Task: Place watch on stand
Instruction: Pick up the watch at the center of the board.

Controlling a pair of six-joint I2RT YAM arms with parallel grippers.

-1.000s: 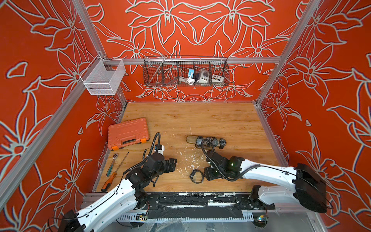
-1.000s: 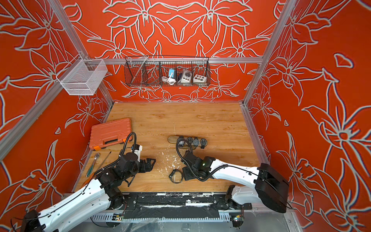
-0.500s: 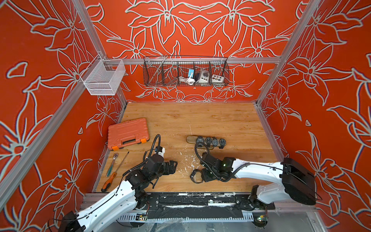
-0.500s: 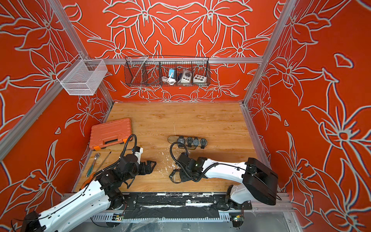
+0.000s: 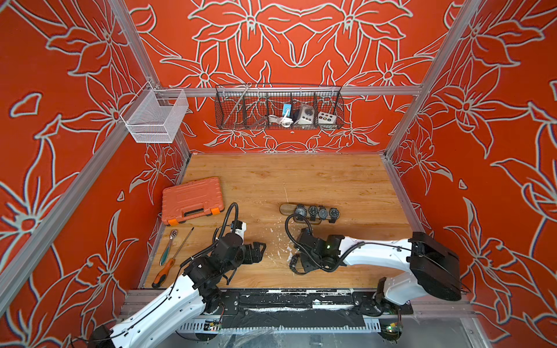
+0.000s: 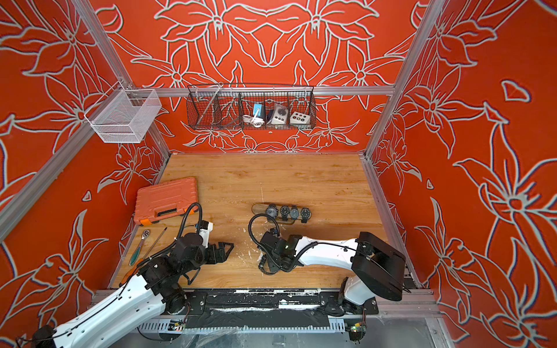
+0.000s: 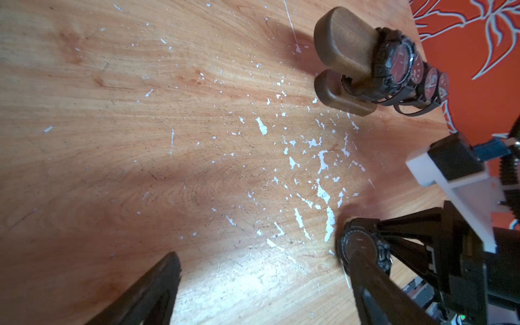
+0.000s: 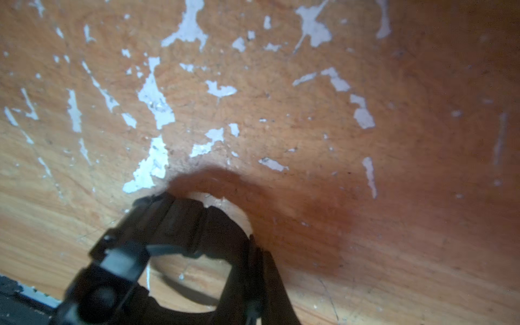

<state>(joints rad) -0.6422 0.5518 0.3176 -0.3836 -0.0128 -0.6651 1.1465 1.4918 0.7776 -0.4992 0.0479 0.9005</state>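
Observation:
A black watch lies on the wooden table near its front edge, and my right gripper is shut on it. In the right wrist view the dark fingers pinch one side of the looped strap. The stand, a brown wooden bar on a small base, sits mid-table behind the right arm. Several watches ring the bar; its left end is bare. My left gripper hovers open to the left of the watch, fingers spread wide with nothing between them; the watch face shows beside one finger.
An orange tool case lies at the left, with a ratchet wrench and a screwdriver in front of it. A dark wire basket and a white mesh basket hang on the walls. White chips dot the table.
My right gripper slid left onto the watch and its jaws closed on the strap. The left arm shifted only slightly.

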